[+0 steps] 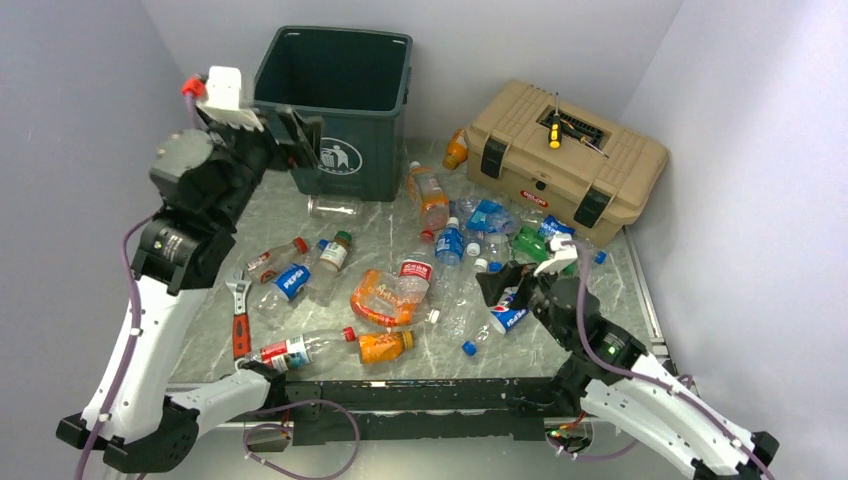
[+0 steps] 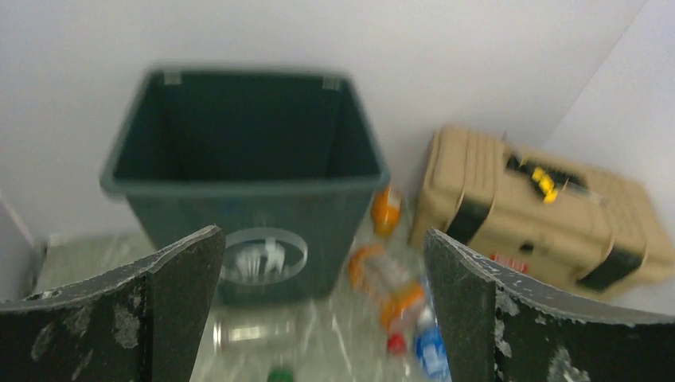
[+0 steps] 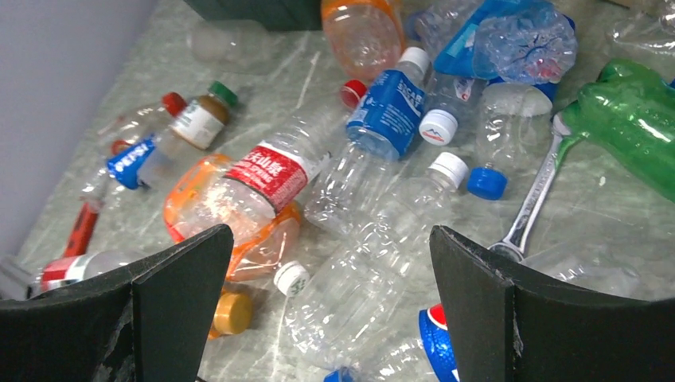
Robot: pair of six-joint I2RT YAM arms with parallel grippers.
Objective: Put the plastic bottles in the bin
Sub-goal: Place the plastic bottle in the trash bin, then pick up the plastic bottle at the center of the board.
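Right tool spread, empty, over plastic bottles crowding table; left tool spread, empty, before bin. Risk: grip catches wrench or two bottles; slick plastic slips.

Tools and a toolbox on the marbled table
A tan toolbox with black latches carries a yellow-handled screwdriver; a red-handled adjustable wrench lies at the left, a silver spanner at the right.

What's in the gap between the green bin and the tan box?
One small orange bottle lies between the bin and the toolbox. The top and left wrist views both show it.
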